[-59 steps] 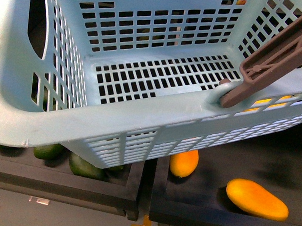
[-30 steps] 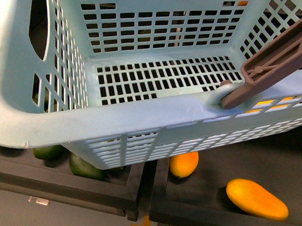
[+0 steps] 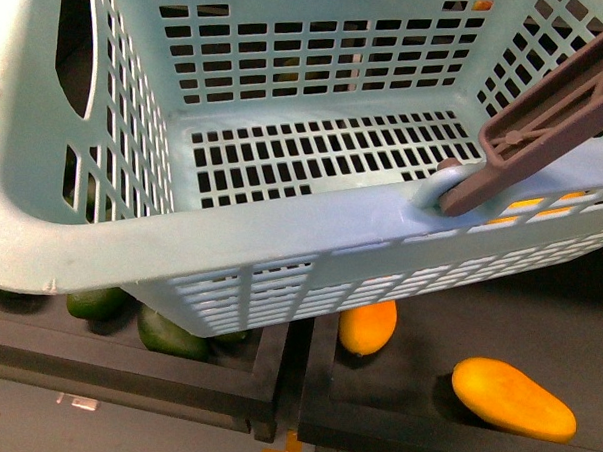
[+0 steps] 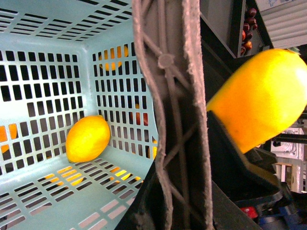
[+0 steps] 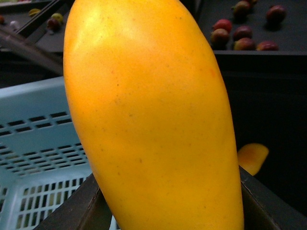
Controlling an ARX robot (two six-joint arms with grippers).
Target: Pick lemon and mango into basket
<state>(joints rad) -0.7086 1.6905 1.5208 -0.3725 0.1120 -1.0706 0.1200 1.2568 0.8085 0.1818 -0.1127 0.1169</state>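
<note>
Right tool (image 5: pixel 168 211) clamps the smooth, likely heavy mango (image 5: pixel 153 115) by one end, near the basket (image 5: pixel 38 139) holding the lemon (image 4: pixel 88 138); slippery skin favours a mid-body hold. Left tool's state unclear; spare mango (image 3: pixel 514 398) at basket's five o'clock.

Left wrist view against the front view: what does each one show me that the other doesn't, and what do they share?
Only the left wrist view shows the lemon lying on the floor of the basket near a corner, and the mango outside the wall, beyond the handle. Only the front view shows other mangoes and dark green fruits in black trays below the basket. Both show the basket's slotted interior and its brown handle.
</note>
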